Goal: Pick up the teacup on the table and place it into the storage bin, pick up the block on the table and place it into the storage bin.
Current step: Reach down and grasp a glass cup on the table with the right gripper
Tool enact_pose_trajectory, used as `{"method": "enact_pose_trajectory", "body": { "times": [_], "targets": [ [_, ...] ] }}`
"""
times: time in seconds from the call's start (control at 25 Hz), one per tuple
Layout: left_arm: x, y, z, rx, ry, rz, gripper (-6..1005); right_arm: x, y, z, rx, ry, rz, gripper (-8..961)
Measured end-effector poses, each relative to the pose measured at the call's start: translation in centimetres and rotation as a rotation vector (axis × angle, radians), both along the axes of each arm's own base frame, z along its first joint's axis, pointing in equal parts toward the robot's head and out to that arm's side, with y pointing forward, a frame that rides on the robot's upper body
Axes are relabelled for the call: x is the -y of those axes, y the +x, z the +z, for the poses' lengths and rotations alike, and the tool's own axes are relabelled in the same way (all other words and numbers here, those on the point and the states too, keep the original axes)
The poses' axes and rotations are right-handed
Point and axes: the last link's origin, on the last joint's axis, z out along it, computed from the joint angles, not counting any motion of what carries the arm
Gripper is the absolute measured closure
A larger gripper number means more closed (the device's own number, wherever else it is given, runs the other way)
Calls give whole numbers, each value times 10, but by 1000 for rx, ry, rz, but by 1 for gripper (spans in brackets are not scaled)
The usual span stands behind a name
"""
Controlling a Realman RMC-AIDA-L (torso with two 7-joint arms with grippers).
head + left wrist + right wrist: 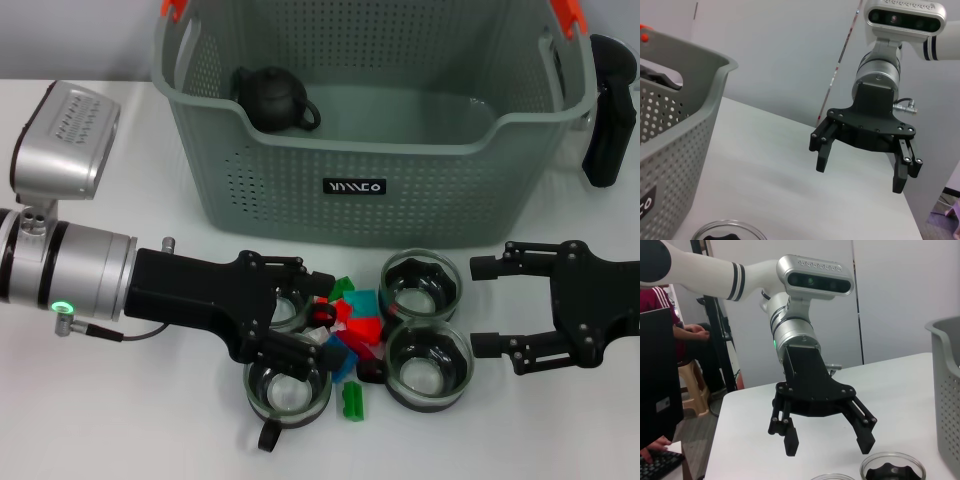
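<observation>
Several glass teacups stand in front of the storage bin (300, 215). One teacup (293, 311) sits below my left gripper (318, 316), which is open above it; the right wrist view also shows this gripper (829, 446) open. Another teacup (288, 388) is nearer the front edge. Two more teacups (421, 283) (428, 366) stand just left of my right gripper (478, 306), which is open and holds nothing. A pile of coloured blocks (358, 318) lies among the cups, and a green block (352, 401) lies apart in front.
A black teapot (273, 98) rests inside the bin at its back left. The bin has orange handle clips (175, 8) and a black label (354, 187). A dark object (610, 120) stands to the right of the bin.
</observation>
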Motion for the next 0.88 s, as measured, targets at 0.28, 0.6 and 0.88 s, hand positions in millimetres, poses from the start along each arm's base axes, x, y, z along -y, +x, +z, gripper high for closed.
{"method": "enact_pose_trajectory", "body": {
  "times": [0.28, 0.6, 0.88],
  "targets": [
    [-1, 0, 0, -1, 13, -11, 47, 0, 0, 0, 2, 2, 2, 62],
    [-1, 0, 0, 1, 13, -11, 48, -1, -1, 0, 3, 1, 6, 62],
    [-1, 0, 0, 3, 13, -11, 48, -2, -2, 3, 15, -4, 19, 61]
  ]
}}
